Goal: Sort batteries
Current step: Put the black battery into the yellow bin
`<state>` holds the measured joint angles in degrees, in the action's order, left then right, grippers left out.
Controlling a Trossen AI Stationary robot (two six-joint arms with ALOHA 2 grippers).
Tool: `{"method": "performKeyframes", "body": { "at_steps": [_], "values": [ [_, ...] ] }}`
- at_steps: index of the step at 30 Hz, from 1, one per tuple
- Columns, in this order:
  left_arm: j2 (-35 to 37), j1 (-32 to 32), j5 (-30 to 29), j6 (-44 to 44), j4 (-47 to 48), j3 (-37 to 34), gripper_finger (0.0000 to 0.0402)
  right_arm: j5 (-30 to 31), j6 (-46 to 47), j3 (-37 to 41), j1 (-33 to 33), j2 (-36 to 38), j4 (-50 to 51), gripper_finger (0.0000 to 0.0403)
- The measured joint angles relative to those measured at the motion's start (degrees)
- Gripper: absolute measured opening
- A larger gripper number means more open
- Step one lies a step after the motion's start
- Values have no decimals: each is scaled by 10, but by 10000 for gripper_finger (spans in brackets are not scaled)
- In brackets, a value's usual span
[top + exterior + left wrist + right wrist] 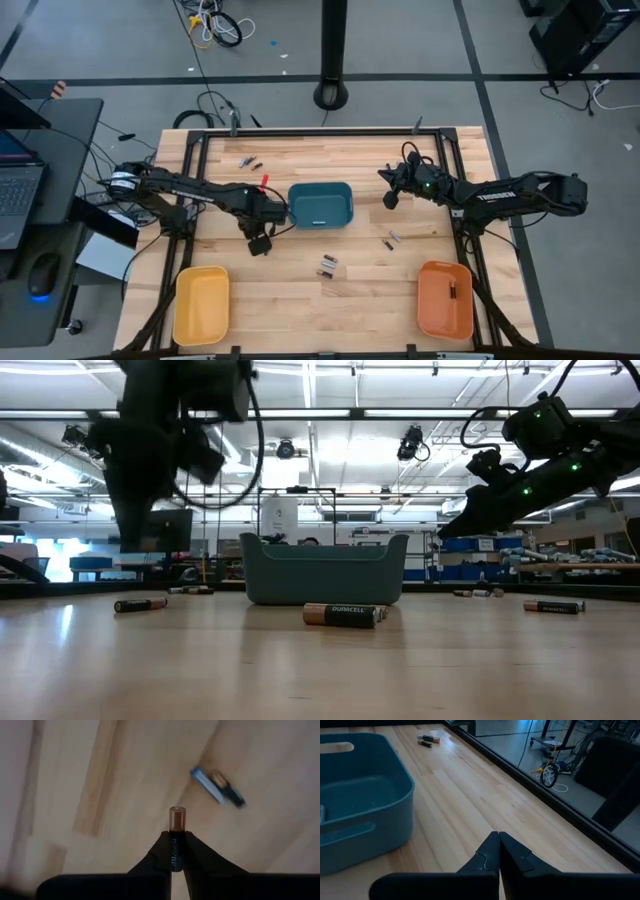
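Loose batteries lie on the wooden table: three near the middle, two (392, 240) further right, a few (250, 162) at the far left. One battery (176, 827), black with a copper end, sits between the fingers of my left gripper (176, 836), which hangs left of the teal bin (320, 205) and points down (262, 243). A blue battery and a black one lie on the wood below it. My right gripper (498, 840) (390, 197) is shut on nothing, right of the bin. My left gripper pinches the battery's black body (175, 851) between its two fingers, coming from above and pointing down. The battery lies along the fingers, and its copper end (177, 817) sticks out past their tips. It is lifted clear of the table.
A yellow tray (200, 305) stands at the near left. At the near right an orange tray (445, 300) holds a battery (452, 290). The teal bin stands in the middle, and a black frame rail (320, 132) runs round the table's edges. Bare wood lies between the trays.
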<state>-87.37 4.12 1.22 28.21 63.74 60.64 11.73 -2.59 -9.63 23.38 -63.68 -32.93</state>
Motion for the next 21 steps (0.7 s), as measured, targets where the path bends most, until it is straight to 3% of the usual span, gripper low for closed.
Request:
{"method": "performKeyframes", "body": {
  "at_steps": [5,11,14,17,21],
  "values": [
    [0,44,17,27,94,95,31,0,0,0,0,0,0,10],
    [1,117,118,100,185,172,31,0,-2,0,0,0,1,10],
    [1,163,161,155,222,181,31,0,-6,0,0,0,1,10],
    [1,208,167,206,238,180,31,0,-11,0,0,0,1,10],
    [3,256,179,254,200,155,30,0,-21,0,0,0,0,10]
  ]
}}
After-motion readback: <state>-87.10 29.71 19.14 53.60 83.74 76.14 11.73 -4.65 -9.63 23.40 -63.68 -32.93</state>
